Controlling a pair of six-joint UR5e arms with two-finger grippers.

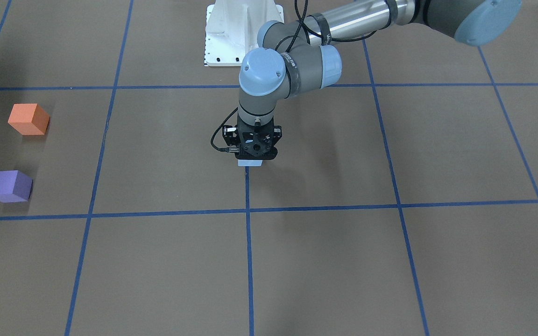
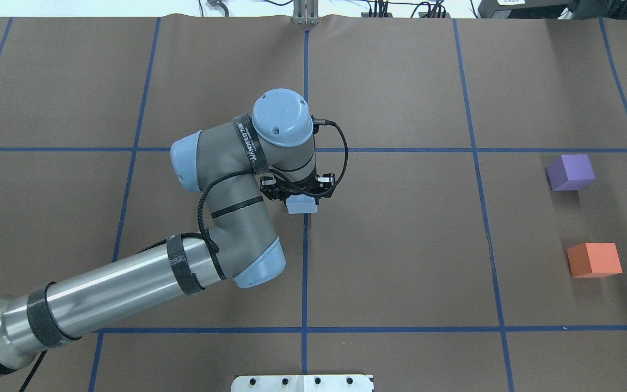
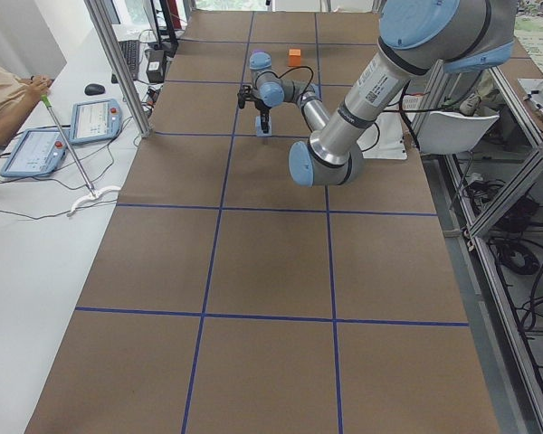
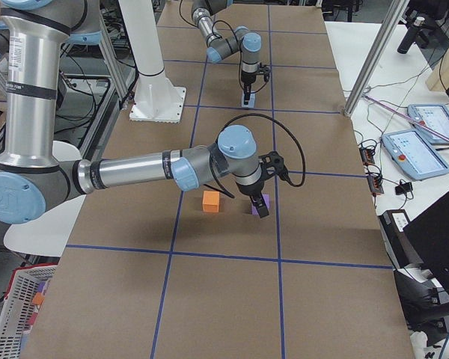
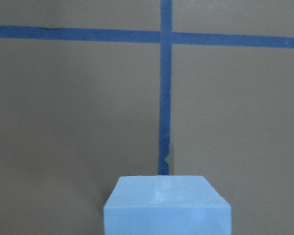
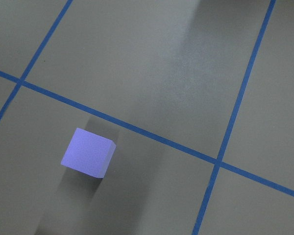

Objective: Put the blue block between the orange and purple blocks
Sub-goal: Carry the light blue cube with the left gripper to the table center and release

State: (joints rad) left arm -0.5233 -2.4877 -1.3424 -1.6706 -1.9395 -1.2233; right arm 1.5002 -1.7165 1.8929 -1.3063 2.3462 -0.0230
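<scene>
A brown desk [image 2: 400,283] marked with blue tape lines [image 2: 304,272] carries three coloured cubes. The left hand [image 1: 250,156] points straight down near the desk's middle and is opening around the blue block [image 1: 250,163], which peeks out beneath it over a tape line. Whether the block touches the desk or hangs just above it cannot be told. The orange block [image 2: 594,260] and purple block [image 2: 569,171] sit well apart from it, far to the robot's right. The orange one is nearer the robot and the purple one farther, with a bare gap between them. Seen from overhead, that gap lies almost directly sideways from the blue block, but the coming move looks like the empty left hand lifting away, leaving the block behind. The block is a cube, with no long axis to line up. Only the right-side view shows the right hand [image 4: 259,203], well above the purple block; whether it is open or closed cannot be told.
</scene>
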